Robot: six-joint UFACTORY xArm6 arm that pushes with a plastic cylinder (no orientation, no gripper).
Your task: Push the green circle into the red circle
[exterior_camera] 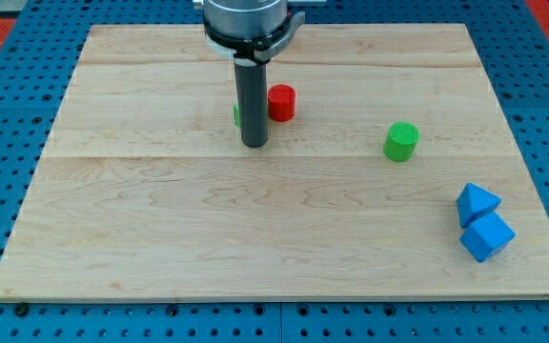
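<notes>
The red circle [281,102] stands on the wooden board [284,238] near the view's top centre. The green circle [401,142] stands to the view's right of it, a little lower, well apart from it. My tip [254,145] is moving low over the board just left of and below the red circle, far to the left of the green circle. The rod hides most of another green block [237,116], of which only a sliver shows at the rod's left edge; its shape cannot be made out.
A blue triangle-like block [476,203] and a blue cube-like block [487,236] sit touching each other near the board's right edge, towards the view's bottom. A blue pegboard surface [8,114] surrounds the board.
</notes>
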